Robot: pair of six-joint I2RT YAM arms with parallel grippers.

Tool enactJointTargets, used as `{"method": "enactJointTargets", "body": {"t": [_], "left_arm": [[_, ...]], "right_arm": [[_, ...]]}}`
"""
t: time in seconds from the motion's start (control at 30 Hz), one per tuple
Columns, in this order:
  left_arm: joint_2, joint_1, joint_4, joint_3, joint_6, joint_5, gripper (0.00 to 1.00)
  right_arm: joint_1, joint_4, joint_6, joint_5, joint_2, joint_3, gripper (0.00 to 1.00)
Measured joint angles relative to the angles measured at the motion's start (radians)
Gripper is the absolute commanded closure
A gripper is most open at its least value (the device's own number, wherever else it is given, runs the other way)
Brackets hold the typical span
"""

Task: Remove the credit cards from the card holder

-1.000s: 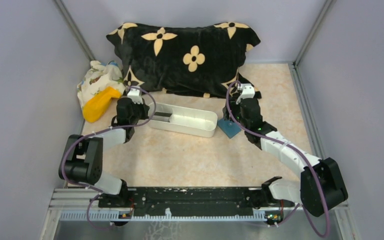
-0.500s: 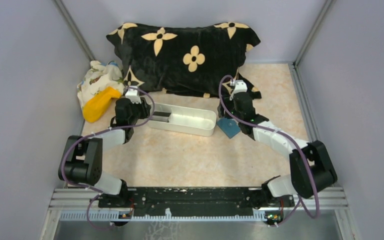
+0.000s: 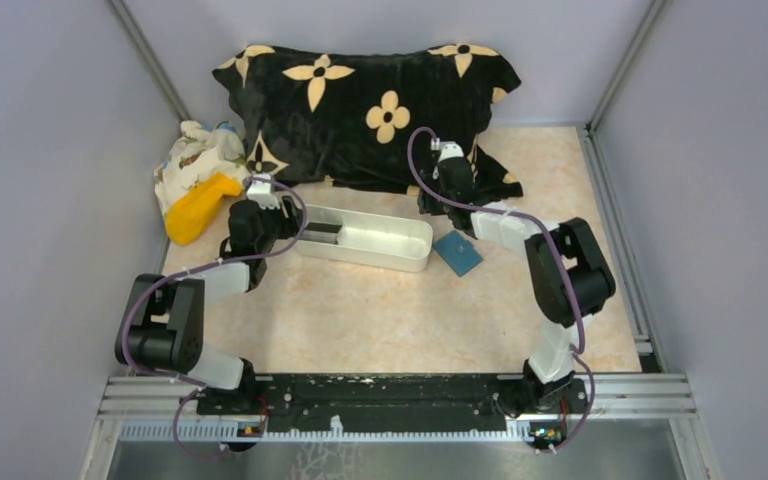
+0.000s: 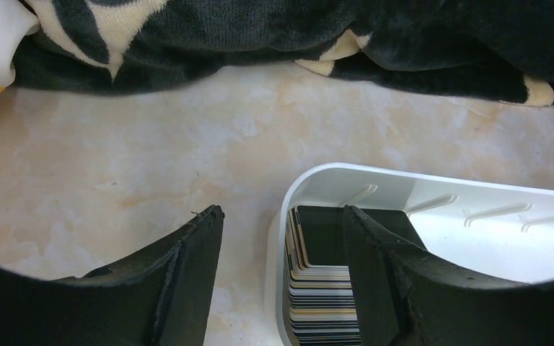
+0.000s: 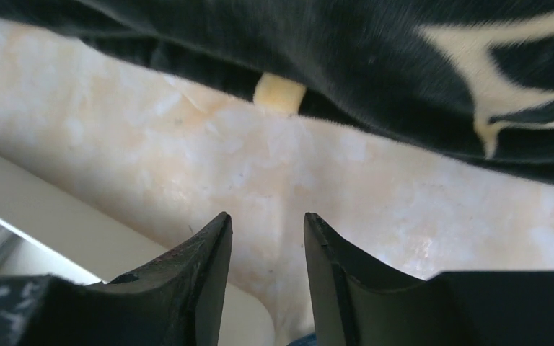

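Note:
The blue card holder (image 3: 457, 253) lies flat on the table just right of the white tray (image 3: 390, 252), with nothing touching it. A stack of credit cards (image 4: 317, 288) lies flat in the tray's left end (image 3: 325, 233). My left gripper (image 4: 283, 210) is open and straddles the tray's end wall (image 4: 278, 252): one finger is outside, the other inside against the cards. It holds nothing. My right gripper (image 5: 267, 216) hovers open and empty by the pillow's edge, behind the holder (image 3: 435, 198). Only a blue sliver of the holder (image 5: 304, 340) shows in the right wrist view.
A large black pillow (image 3: 370, 110) with cream flowers fills the back of the table. A yellow object (image 3: 198, 208) and a printed cloth (image 3: 195, 155) lie at the back left. Grey walls close in on both sides.
My left gripper has gone from shut to open at the tray's left end. The right arm has swung back from above the card holder toward the pillow, its jaws narrowing.

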Motion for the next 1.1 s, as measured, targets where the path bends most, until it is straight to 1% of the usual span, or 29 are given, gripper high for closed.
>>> {"method": "enactJointTargets", "body": {"t": [0.13, 0.3, 0.53, 0.7, 0.8, 0.93, 0.97, 1.03, 1.1], "left_arm": [[0.030, 0.020, -0.005, 0.026, -0.016, 0.002, 0.31], [0.116, 0.072, -0.017, 0.119, -0.043, 0.024, 0.31], [0.156, 0.100, -0.016, 0.137, -0.064, 0.037, 0.31], [0.159, 0.101, 0.002, 0.134, -0.079, 0.039, 0.31], [0.130, 0.101, 0.036, 0.102, -0.101, 0.032, 0.31], [0.038, 0.101, 0.049, 0.051, -0.150, 0.010, 0.30], [0.010, 0.100, 0.049, 0.043, -0.163, 0.005, 0.30], [-0.058, 0.091, 0.053, 0.028, -0.196, -0.004, 0.31], [-0.111, 0.066, 0.062, 0.023, -0.217, -0.009, 0.31]], "right_arm": [[0.000, -0.018, 0.003, -0.039, 0.059, -0.003, 0.57], [0.002, -0.003, 0.017, -0.101, 0.062, -0.014, 0.52], [0.038, 0.012, 0.037, -0.143, 0.028, -0.097, 0.49], [0.098, 0.012, 0.039, -0.163, -0.013, -0.138, 0.46], [0.128, 0.011, 0.042, -0.175, -0.033, -0.143, 0.45], [0.144, 0.002, 0.033, -0.151, -0.080, -0.148, 0.45], [0.143, -0.007, 0.026, -0.132, -0.101, -0.148, 0.48], [0.133, -0.010, 0.016, -0.107, -0.142, -0.148, 0.57], [0.115, -0.010, 0.001, -0.094, -0.184, -0.147, 0.58]]}}
